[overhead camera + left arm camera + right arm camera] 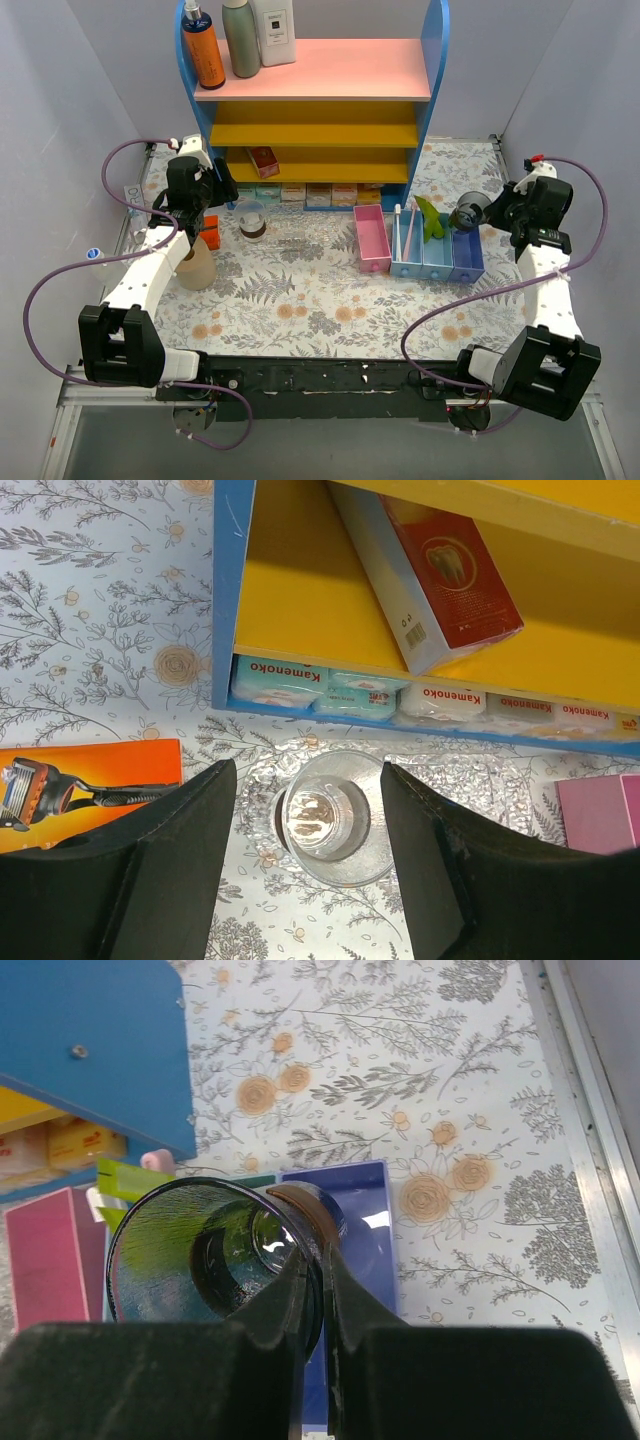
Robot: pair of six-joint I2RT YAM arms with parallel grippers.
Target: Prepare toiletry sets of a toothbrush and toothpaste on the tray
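Dark cup (180,1250) is hanging over blue bins (340,1170), right gripper (322,1260) pinching its rim, jaws nearly closed | left gripper (308,775) is hovering around second cup (330,825), jaws apart, gripping nothing | second cup is standing on tray (470,780) by shelf (225,600) | toothbrush (398,232) and toothpaste (432,218) are sitting in bins

Brightness: we are seeing bright, even, soft light from above over the table (300,300).
Shadows: we are finding them faint, darkest under the shelf (320,135).
Glare: we are catching white glints on the cup (335,820) and a silver shimmer on the tray (460,780).
Focus: we are seeing the dark cup (170,1250) blurring close to the lens.
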